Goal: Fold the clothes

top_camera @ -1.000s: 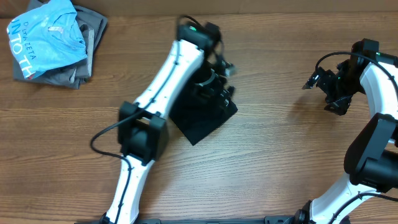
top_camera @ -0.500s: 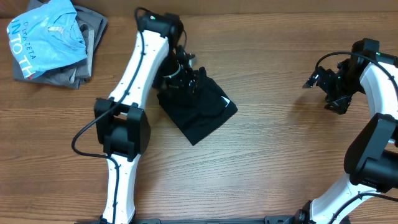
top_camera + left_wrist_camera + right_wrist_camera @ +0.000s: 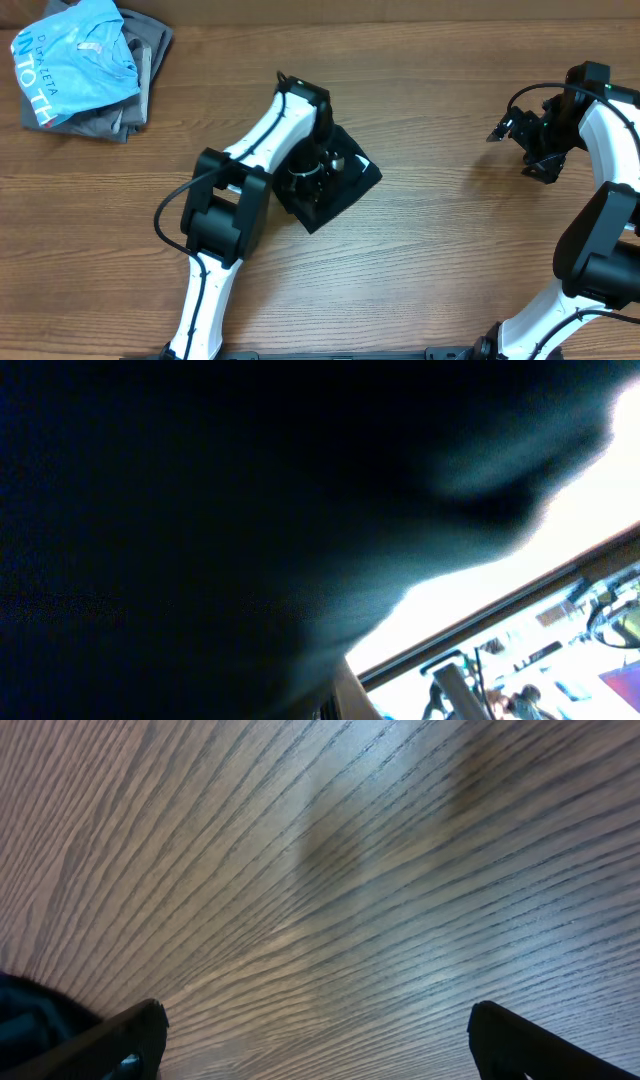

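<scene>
A folded black garment [image 3: 352, 186] lies on the wooden table [image 3: 440, 260] near the middle. My left gripper [image 3: 308, 180] is down on its left part, shut on the black cloth. In the left wrist view the dark cloth [image 3: 200, 510] fills nearly the whole picture and hides the fingers. My right gripper [image 3: 530, 142] hovers at the far right, well away from the garment. It stands open over bare wood in the right wrist view [image 3: 320, 1050], nothing between its fingers [image 3: 135, 1032].
A pile of clothes sits at the back left corner: a light blue printed shirt [image 3: 72, 55] on top of a grey garment [image 3: 145, 70]. The left arm [image 3: 225, 215] stretches diagonally from the front edge to the black garment.
My left gripper swung from the garment's back left edge down onto its left part and went from open to shut. The right arm has not moved.
</scene>
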